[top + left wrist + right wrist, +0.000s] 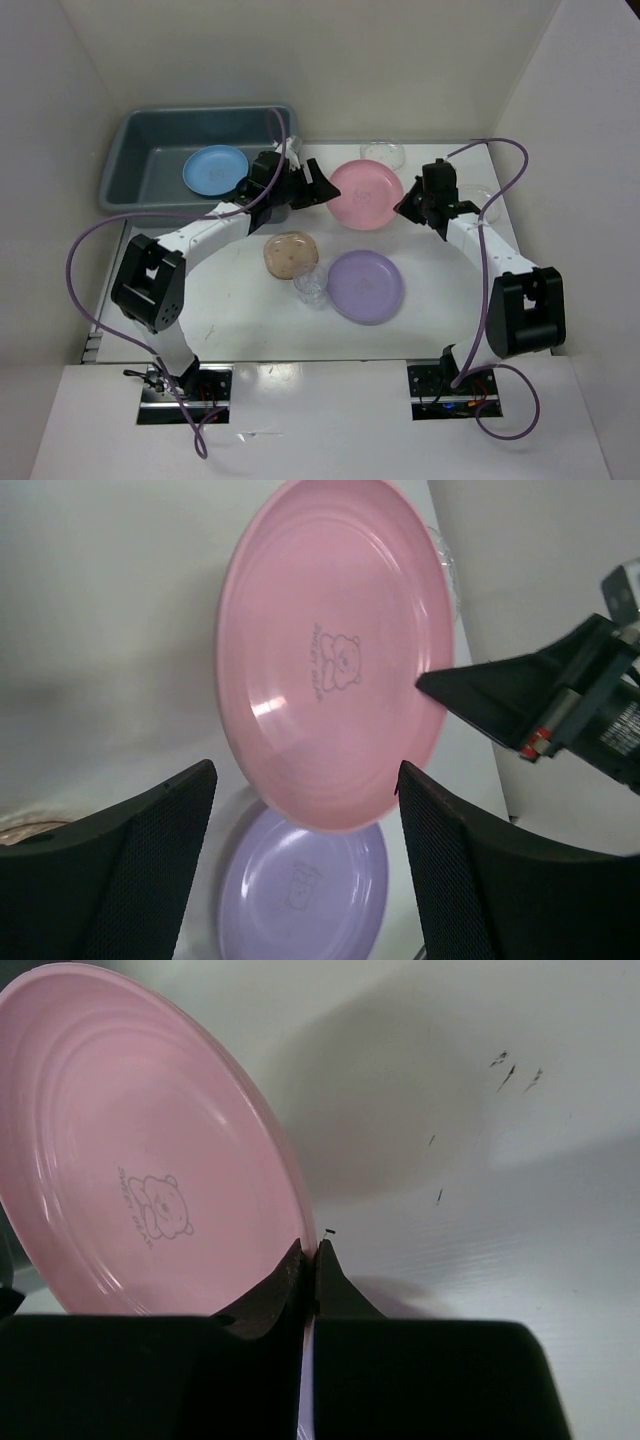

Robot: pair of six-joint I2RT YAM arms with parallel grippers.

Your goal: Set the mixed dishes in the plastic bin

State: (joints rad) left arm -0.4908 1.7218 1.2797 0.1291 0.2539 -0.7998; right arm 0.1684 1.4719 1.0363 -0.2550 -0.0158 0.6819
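The pink plate (366,194) (335,650) (130,1160) hangs tilted above the table, and my right gripper (407,208) (312,1255) is shut on its right rim. At the plate's left edge my left gripper (316,190) (305,780) stands open, its fingers either side of the plate's near rim. The dark gray plastic bin (128,132) sits at the back left with a blue plate (215,170) inside. On the table lie a lavender plate (365,287) (300,890), a tan speckled dish (291,255) and a small clear cup (311,288).
A clear shallow bowl (383,152) rests behind the pink plate, and another (480,195) lies by the right arm. White walls close in the table on the left, back and right. The left arm reaches along the bin's front right corner.
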